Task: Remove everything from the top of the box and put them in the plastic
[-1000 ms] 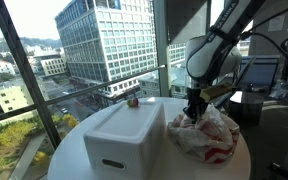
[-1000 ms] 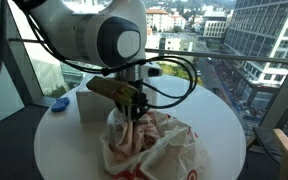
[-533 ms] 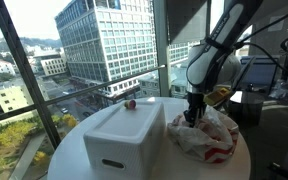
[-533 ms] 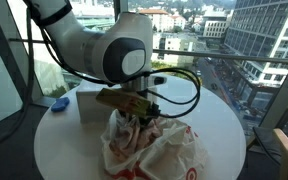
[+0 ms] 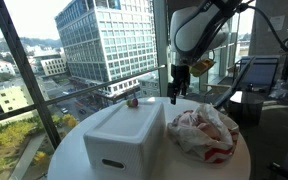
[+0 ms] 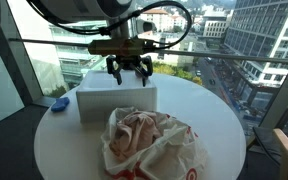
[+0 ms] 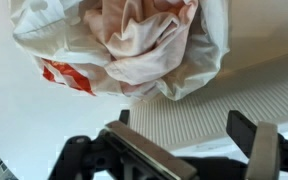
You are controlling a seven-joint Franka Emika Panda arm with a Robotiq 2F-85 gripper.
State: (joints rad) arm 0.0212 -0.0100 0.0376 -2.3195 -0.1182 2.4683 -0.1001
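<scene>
a round white table is standing by tall windows looking over city blocks. my gripper is hanging above it with its fingers spread wide, gripping nothing, near where the white box and the red-printed plastic bag are meeting. pinkish cloth is lying inside the bag; a dark green-and-red wad is sitting on the box's far end.
</scene>
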